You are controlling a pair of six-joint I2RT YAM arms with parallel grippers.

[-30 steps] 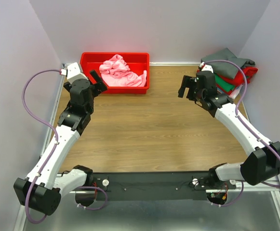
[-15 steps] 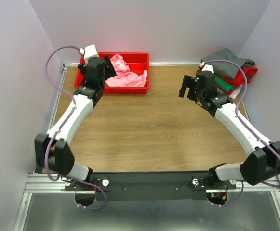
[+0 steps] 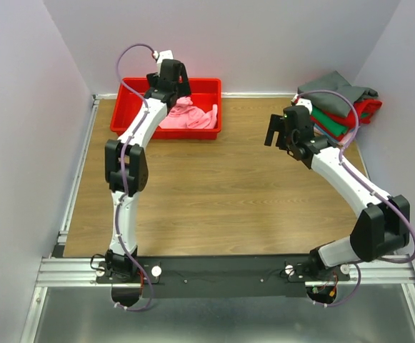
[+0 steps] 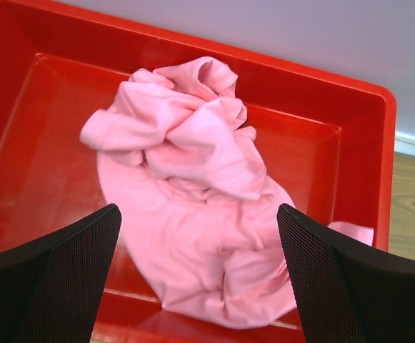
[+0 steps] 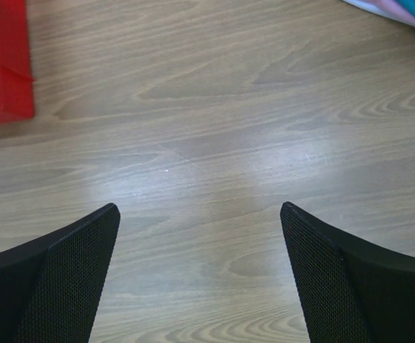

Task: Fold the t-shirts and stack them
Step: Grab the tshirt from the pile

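Note:
A crumpled light pink t-shirt (image 3: pixel 191 117) (image 4: pixel 193 179) lies in the red tray (image 3: pixel 130 91) (image 4: pixel 368 114) at the back left. My left gripper (image 3: pixel 176 87) (image 4: pixel 198 211) hovers over the tray, open, with the pink cloth showing between its fingers but apart from them. At the back right is a stack of folded t-shirts (image 3: pixel 341 102), grey on top with red and green beneath. My right gripper (image 3: pixel 277 133) (image 5: pixel 200 209) hangs open over bare wood just left of the stack, holding nothing.
The wooden table (image 3: pixel 221 193) is walled at the back and on both sides. In the right wrist view a corner of the red tray (image 5: pixel 3 64) shows at upper left. An edge of the folded stack (image 5: pixel 407 13) shows at upper right.
My left arm has swung from the table's left side and stretched out until its gripper is over the tray and the pink t-shirt. The right arm has barely moved.

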